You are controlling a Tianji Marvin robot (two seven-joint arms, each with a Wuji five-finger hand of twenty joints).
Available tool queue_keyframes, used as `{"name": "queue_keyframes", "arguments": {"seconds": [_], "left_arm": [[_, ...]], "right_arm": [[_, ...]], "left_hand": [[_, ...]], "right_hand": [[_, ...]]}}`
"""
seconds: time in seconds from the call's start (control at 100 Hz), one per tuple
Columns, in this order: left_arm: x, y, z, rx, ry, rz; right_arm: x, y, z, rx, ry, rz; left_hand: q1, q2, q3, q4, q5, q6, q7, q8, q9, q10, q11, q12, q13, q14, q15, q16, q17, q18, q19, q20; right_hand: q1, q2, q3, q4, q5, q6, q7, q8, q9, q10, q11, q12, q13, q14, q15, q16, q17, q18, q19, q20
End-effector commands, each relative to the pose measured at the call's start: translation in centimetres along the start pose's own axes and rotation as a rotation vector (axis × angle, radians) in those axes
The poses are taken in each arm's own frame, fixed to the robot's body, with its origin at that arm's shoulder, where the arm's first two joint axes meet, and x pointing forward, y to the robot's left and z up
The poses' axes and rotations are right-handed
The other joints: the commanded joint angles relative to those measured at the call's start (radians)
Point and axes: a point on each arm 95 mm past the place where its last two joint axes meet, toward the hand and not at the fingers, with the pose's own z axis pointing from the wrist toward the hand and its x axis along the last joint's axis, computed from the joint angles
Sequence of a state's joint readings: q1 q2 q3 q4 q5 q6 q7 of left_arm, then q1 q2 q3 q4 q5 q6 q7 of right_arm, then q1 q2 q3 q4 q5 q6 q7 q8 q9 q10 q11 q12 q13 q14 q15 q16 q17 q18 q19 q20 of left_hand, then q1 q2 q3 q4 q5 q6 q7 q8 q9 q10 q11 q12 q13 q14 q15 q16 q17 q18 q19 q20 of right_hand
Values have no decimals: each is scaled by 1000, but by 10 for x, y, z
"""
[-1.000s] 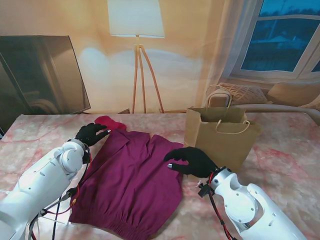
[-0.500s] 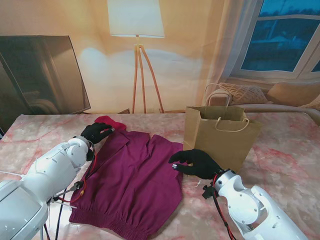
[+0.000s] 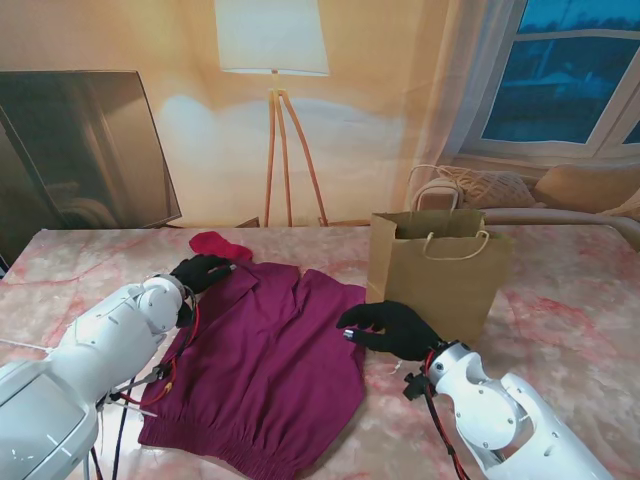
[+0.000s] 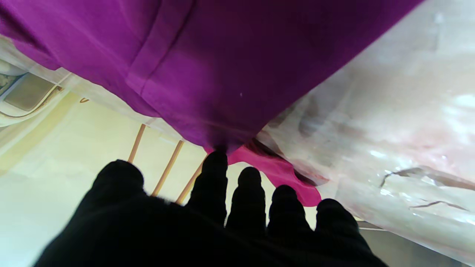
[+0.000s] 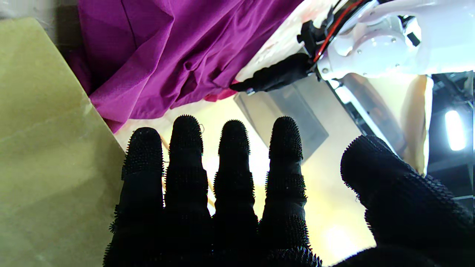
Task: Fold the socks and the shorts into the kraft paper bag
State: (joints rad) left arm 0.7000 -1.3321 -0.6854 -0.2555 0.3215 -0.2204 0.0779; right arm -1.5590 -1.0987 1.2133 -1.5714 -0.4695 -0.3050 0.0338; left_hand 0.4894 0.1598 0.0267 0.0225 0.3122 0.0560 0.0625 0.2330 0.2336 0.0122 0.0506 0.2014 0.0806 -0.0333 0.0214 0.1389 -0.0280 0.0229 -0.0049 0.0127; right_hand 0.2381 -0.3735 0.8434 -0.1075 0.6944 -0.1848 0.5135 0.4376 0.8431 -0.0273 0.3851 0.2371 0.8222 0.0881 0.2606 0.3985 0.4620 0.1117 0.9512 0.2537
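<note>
Sliding rightward, the left hand (image 3: 202,272) now perhaps touches the shorts (image 3: 265,360).

The left hand (image 3: 203,272) now sits farther right than a second ago, at the far left corner of the shorts (image 3: 262,362). More of the red sock (image 3: 221,244) shows. The right hand (image 3: 392,327) is slightly nearer to me.

Black-gloved left hand (image 4: 207,226), one fingertip touching purple shorts (image 4: 207,63), red sock (image 4: 274,170) beyond
</note>
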Motion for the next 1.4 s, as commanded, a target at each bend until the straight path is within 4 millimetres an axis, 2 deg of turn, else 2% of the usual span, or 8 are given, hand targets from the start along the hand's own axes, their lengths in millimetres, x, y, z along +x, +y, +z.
{"name": "queue_keyframes", "arguments": {"seconds": [0.0, 0.52, 0.68, 0.84, 0.95, 1.16, 1.24, 1.39], "left_arm": [[9, -3, 3, 6, 17, 8], [7, 5, 4, -96, -40, -8], [4, 6, 3, -127, -65, 32], [-1, 5, 3, -137, -98, 59], [-3, 3, 2, -136, -112, 68], [-9, 1, 1, -118, -144, 95], [-12, 0, 1, -110, -159, 113], [-17, -2, -1, -111, -192, 165]], "right_arm": [[1, -6, -1, 12, 7, 8], [2, -11, -7, -1, 22, 26], [2, -13, -7, -4, 21, 37], [2, -13, -7, -4, 26, 39], [1, -14, -6, -6, 28, 39], [2, -14, -4, -3, 37, 39], [3, -14, -4, -2, 41, 39], [4, -14, -3, -2, 46, 38]], "left_hand": [[-43, 49, -29, 34, -40, -29, -25, 0, -46, -8, -28, -13, -45, -6, -38, -18, 0, -21, -20, -17], [-88, 96, -40, 21, -181, 0, -73, 22, 72, 55, -4, 0, -43, 29, -28, -5, -3, -4, -20, -18], [-97, 100, -39, 22, -181, 45, -90, -40, 176, 103, 35, 62, -41, 40, -9, 63, -4, 0, -20, -18], [-96, 104, -40, 20, -179, 82, -95, -129, 230, 105, 74, 166, -42, 55, 14, 153, -3, -1, -20, -18], [-94, 106, -40, 20, -178, 100, -72, -93, 217, 127, 110, 271, -44, 72, 39, 252, -4, 4, -21, -18], [-101, 110, -41, 12, 25, 146, 9, 41, 90, 153, 147, 522, -55, 109, 73, 444, -8, 26, -21, -19], [-110, 115, -45, 10, 113, 146, 47, 58, 51, 143, 137, 540, -54, 104, 68, 447, -8, 27, -21, -19], [-136, 130, -44, 10, 131, 159, 86, 110, 7, 144, 106, 555, -49, 102, 51, 410, -8, 24, -21, -19]], "right_hand": [[-9, 22, -17, 35, -6, -2, 4, 10, 0, -4, 20, 13, 4, 0, 22, 20, -5, -5, 19, 19], [-11, 22, -15, 36, -6, -1, 5, 10, 2, -4, 26, 15, 8, 3, 28, 27, -3, -3, 23, 19], [-11, 22, -16, 36, -10, 1, 2, 9, 2, -4, 26, 15, 9, 5, 29, 28, -3, -1, 25, 19], [-12, 23, -16, 36, -10, 1, 2, 9, 1, -4, 26, 15, 9, 5, 29, 29, -3, 1, 27, 20], [-12, 24, -17, 36, -10, 1, 2, 9, 1, -4, 26, 15, 8, 5, 28, 29, -4, 3, 27, 20], [-12, 25, -19, 36, -6, 0, 4, 10, 1, -4, 25, 14, 9, 6, 29, 30, -5, 7, 29, 22], [-12, 25, -20, 36, -9, -3, 3, 9, 1, -4, 25, 14, 7, 5, 27, 29, -6, 7, 30, 22], [-12, 26, -21, 36, 0, -3, 7, 11, 3, -4, 25, 14, 10, 5, 28, 30, -3, 7, 31, 23]]}}
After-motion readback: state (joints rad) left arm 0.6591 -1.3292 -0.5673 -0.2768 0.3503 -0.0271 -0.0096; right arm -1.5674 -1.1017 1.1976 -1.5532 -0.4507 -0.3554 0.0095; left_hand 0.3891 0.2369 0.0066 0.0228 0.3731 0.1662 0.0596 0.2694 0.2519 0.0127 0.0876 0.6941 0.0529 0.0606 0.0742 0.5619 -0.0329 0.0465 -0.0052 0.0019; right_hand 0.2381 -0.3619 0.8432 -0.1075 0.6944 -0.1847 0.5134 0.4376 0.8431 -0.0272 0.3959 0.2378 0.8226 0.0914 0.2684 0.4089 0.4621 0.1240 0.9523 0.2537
